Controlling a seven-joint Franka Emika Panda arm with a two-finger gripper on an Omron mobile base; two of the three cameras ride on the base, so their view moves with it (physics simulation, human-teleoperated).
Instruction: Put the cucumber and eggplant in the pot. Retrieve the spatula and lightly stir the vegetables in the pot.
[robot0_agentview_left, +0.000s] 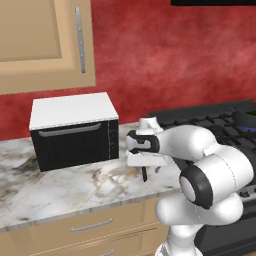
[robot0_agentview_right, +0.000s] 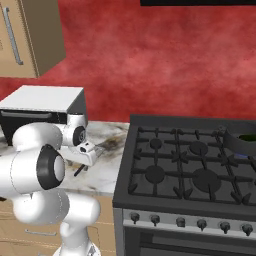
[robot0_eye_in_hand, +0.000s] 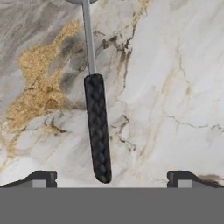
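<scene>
Pincer (robot0_eye_in_hand: 112, 177) spread wide, pointing down at the marble counter (robot0_eye_in_hand: 175, 87), gripping nothing. Spatula (robot0_eye_in_hand: 97, 127) lies flat just below it, its dark handle running up between the two tips, offset toward one tip, thin metal shank beyond; likely lined up this way for a grab on the handle. Pot (robot0_agentview_right: 243, 141) sits well off on the stove (robot0_agentview_right: 185, 170), something green inside.

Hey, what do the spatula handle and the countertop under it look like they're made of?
The spatula has a black grip with a bumpy, woven-looking texture, probably rubber or plastic, and a thin grey shaft with a dull sheen, likely metal. The countertop looks like polished marble: pale stone with grey and gold veining.
</scene>
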